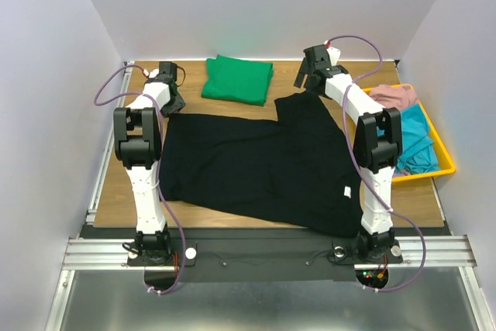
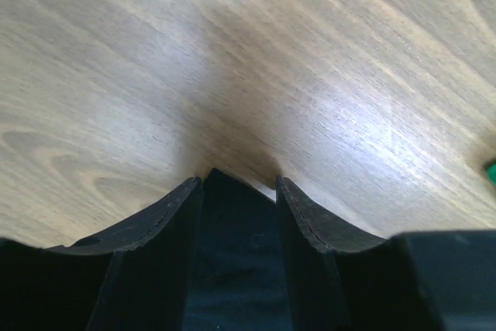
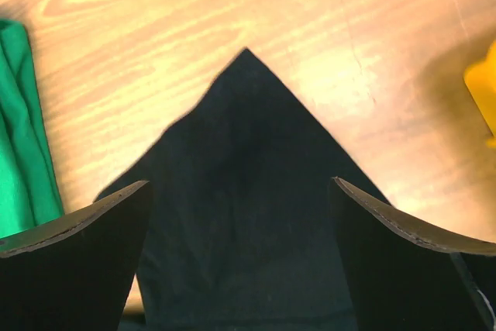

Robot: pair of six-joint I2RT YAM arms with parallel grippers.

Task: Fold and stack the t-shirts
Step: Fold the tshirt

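Observation:
The black t-shirt (image 1: 263, 164) lies spread over the middle of the table, a small white tag (image 1: 347, 191) showing near its right front. The green t-shirt (image 1: 238, 79) sits folded at the back. My left gripper (image 1: 173, 104) is down at the black shirt's back left corner. In the left wrist view that gripper (image 2: 237, 184) has its jaws partly drawn in, with the corner of black cloth (image 2: 232, 253) filling the gap between them. My right gripper (image 3: 239, 184) stands wide open over the shirt's pointed back right corner (image 3: 244, 137).
A yellow tray (image 1: 443, 156) at the right edge holds pink cloth (image 1: 395, 96) and teal cloth (image 1: 415, 141); its corner (image 3: 484, 83) shows in the right wrist view. The green shirt's edge (image 3: 19, 137) lies left of the right gripper. White walls enclose the table.

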